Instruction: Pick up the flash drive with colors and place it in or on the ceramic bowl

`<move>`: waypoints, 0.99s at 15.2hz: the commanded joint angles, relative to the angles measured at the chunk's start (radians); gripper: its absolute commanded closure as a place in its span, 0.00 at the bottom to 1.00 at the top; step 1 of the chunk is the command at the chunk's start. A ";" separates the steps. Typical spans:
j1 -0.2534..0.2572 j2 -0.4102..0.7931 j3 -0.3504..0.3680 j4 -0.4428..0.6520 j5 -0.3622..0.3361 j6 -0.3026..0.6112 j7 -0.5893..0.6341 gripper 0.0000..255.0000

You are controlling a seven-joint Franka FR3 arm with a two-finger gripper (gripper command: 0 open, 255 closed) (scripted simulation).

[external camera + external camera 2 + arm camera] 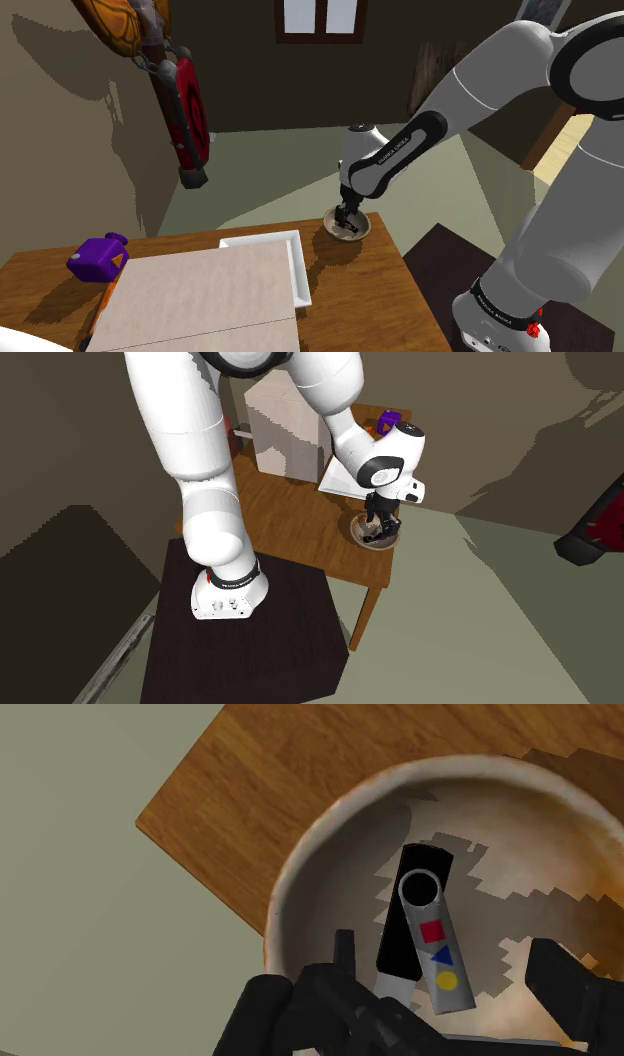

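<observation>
Three coloured shapes (440, 956) mark the flash drive (425, 919) inside the bowl (290, 876).

shoulder: beside stand (432, 262), down over wooden table (360, 290) | second exterior: high behind stand, farther off | wrist: close over bowl (283, 894) | shared: bowl, table corner

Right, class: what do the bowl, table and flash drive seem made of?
Bowl: probably glazed ceramic; cream with brown mottling, smooth rim.
Table: wood or veneer; visible grain.
Flash drive: black body, grey cover; plastic or metal, unclear.
</observation>
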 commanded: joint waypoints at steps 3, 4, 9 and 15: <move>0.000 0.000 0.000 0.000 0.000 0.000 0.000 0.00; 0.000 0.000 0.000 0.000 0.000 0.000 0.000 0.00; -0.001 -0.119 0.000 0.023 0.012 -0.142 -0.009 0.00; -0.001 -0.119 0.000 0.023 0.012 -0.142 -0.009 0.00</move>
